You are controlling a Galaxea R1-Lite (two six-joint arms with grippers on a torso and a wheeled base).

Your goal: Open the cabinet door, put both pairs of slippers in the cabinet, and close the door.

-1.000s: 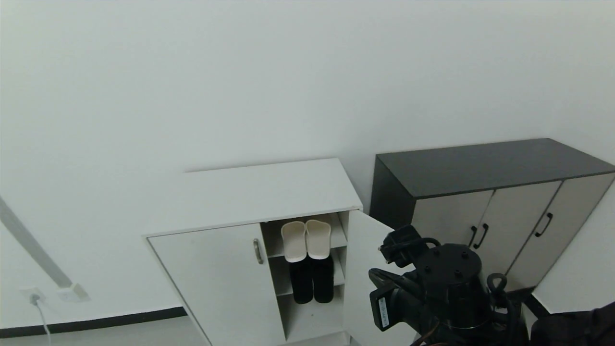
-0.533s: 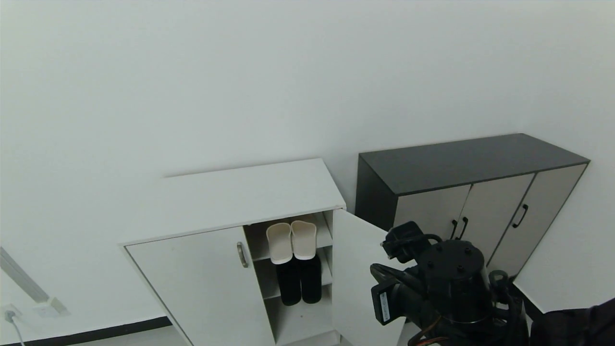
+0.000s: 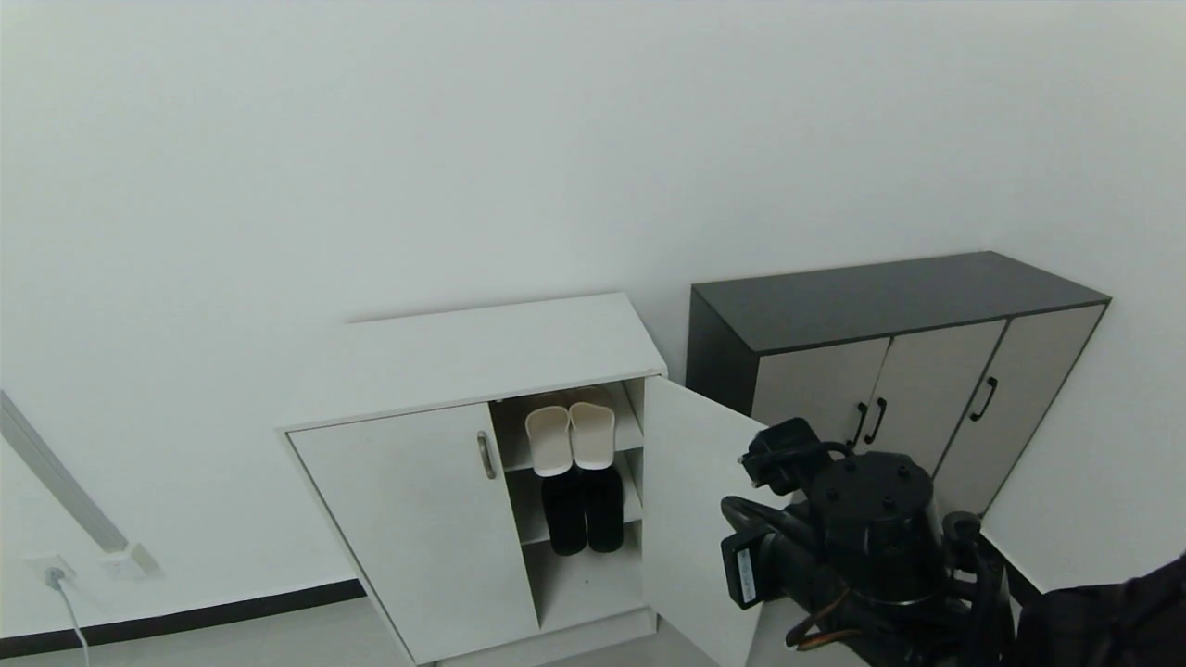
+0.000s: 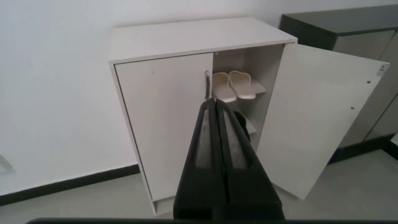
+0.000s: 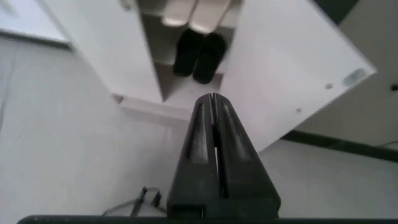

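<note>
The white cabinet (image 3: 482, 347) stands against the wall with its right door (image 3: 690, 519) swung open and its left door (image 3: 417, 528) closed. A white pair of slippers (image 3: 570, 437) sits on the upper shelf, and a black pair (image 3: 584, 521) on the shelf below. My left gripper (image 4: 214, 102) is shut and holds nothing, well back from the cabinet (image 4: 186, 37) and facing the white slippers (image 4: 236, 87). My right gripper (image 5: 213, 96) is also shut and holds nothing, above the floor before the open door (image 5: 292, 74) and the black slippers (image 5: 199, 53).
A black-topped cabinet (image 3: 889, 306) with closed grey doors stands just right of the white one. A wall socket with a cable (image 3: 56, 579) is low at the left. A loose cable (image 5: 134, 199) lies on the floor near the right gripper.
The whole head view has shifted, so the camera has moved. The door stays open and both pairs of slippers stay on their shelves.
</note>
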